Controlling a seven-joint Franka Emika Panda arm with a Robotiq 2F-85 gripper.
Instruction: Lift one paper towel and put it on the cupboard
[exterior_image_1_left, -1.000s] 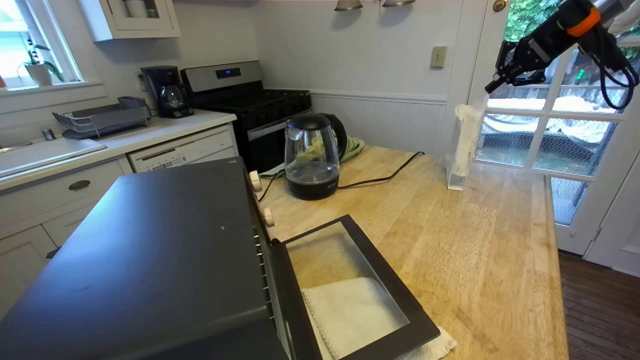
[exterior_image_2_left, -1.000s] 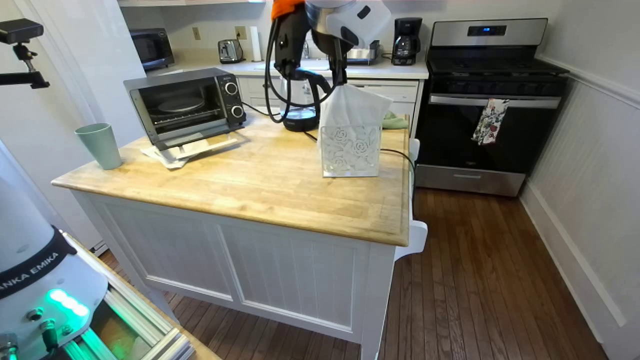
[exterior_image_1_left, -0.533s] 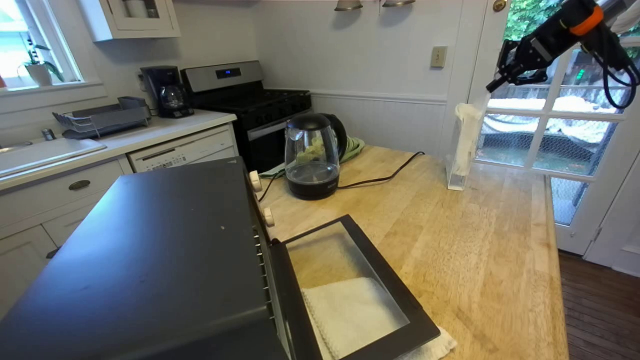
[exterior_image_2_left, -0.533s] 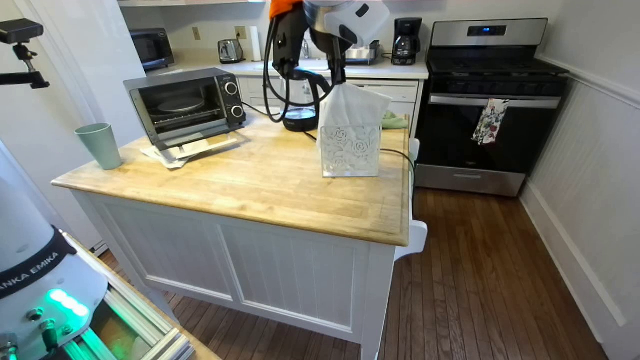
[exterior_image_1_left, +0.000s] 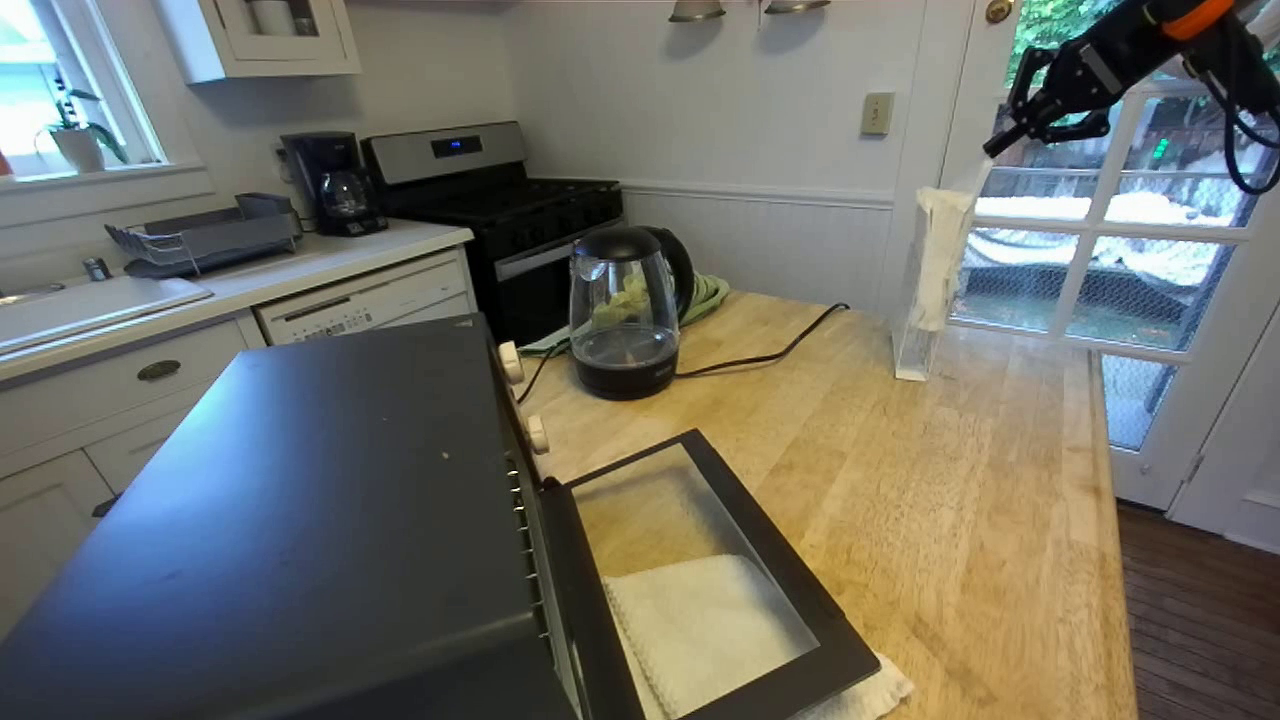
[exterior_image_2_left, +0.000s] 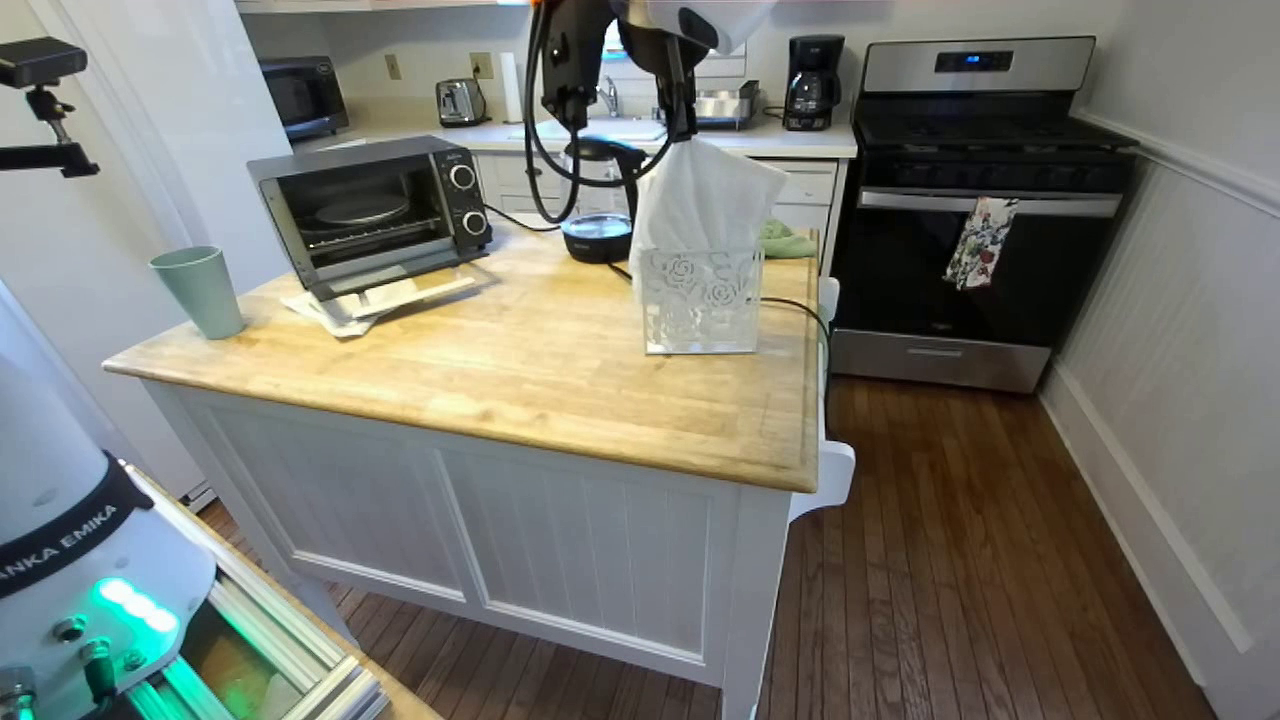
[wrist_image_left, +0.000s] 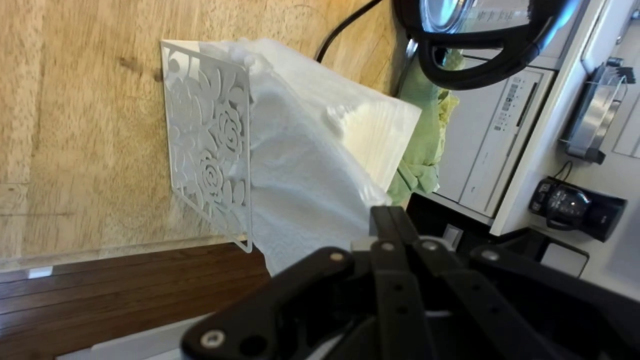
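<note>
Pinching paper towel (wrist_image_left: 305, 175) at top, claw (wrist_image_left: 391, 214) abv.; rest hangs dn. twd. holder (exterior_image_2_left: 700, 305).

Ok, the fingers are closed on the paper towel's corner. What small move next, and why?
Probably ease the gripper slightly higher, slowly: it pinches the paper towel, but in the wrist view the sheet's lower part appears to be inside the holder, beside the thicker bundle, so it may not be free for the cupboard.
</note>
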